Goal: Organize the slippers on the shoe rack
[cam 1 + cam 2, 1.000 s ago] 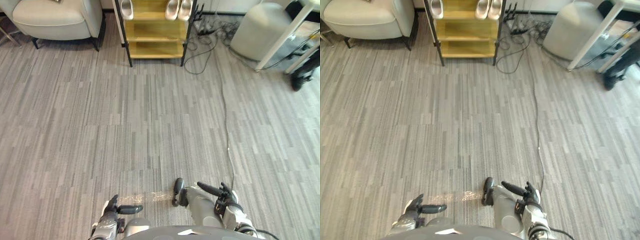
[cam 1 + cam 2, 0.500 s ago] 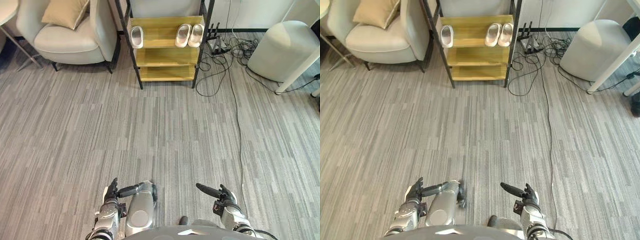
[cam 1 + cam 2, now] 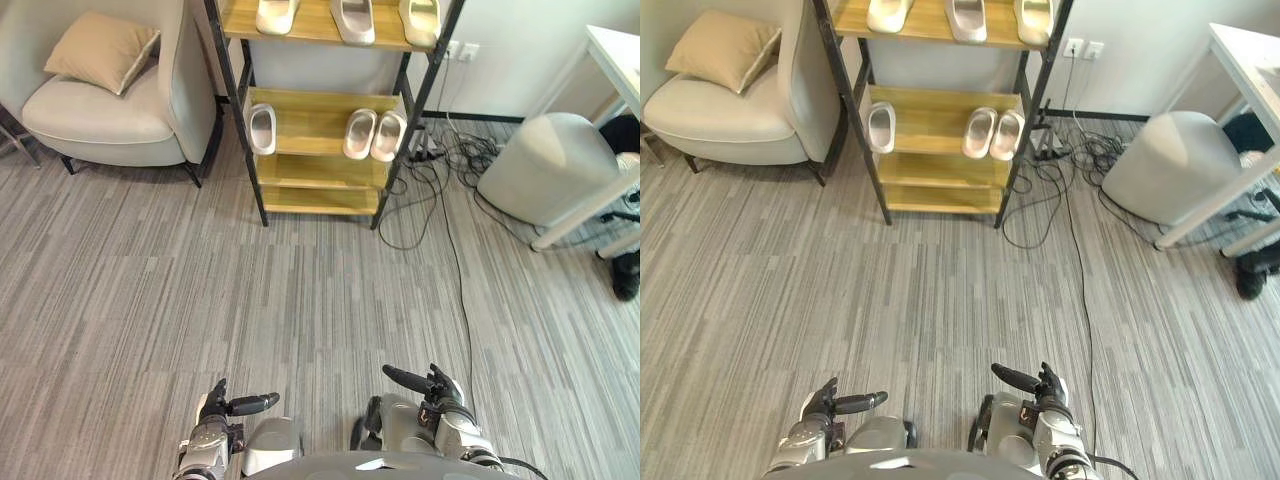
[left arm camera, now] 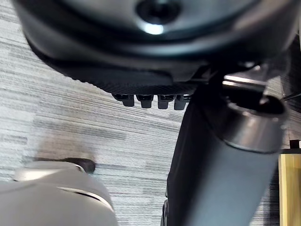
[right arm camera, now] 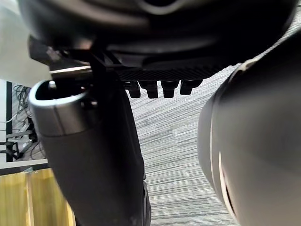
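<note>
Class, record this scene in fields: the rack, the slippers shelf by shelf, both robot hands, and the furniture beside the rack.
Rack: shoe rack, wooden shelves, dark frame
Upper shelf: three slippers
Middle shelf: single slipper at left, pair at right
Left robot hand: open, holding nothing
Right robot hand: open, holding nothing
Beside rack: armchair at left, grey pouf at right

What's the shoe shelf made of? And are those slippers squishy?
The rack looks like pale, matte wood boards in a thin black frame, probably metal. The slippers look smooth, pale and one-piece, likely soft foam or rubber, though squishiness can't be seen.
</note>
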